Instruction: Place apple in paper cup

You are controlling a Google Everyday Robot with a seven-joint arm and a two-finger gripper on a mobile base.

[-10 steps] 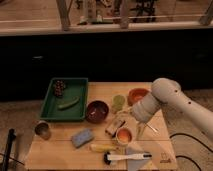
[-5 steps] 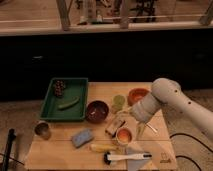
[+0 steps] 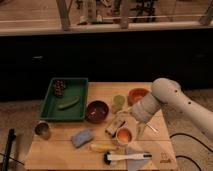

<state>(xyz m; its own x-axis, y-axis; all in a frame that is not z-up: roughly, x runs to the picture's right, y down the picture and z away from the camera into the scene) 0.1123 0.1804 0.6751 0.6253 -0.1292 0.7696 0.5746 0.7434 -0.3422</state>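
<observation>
Apple [image 3: 124, 136]: sits inside the cup [image 3: 124, 141] at the counter's [image 3: 95, 159] front centre, so the placing looks done. Tool [image 3: 141, 131]: just right of the cup, pointing down; grip cannot be told. Nearby: dark bowl [image 3: 97, 110], green cup [image 3: 118, 102], brush [image 3: 126, 157].

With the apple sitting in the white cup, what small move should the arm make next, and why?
Probably lift the end effector straight up and away. The apple already sits inside the paper cup, and the end effector hangs just right of the cup, so a sideways move risks knocking it.
</observation>
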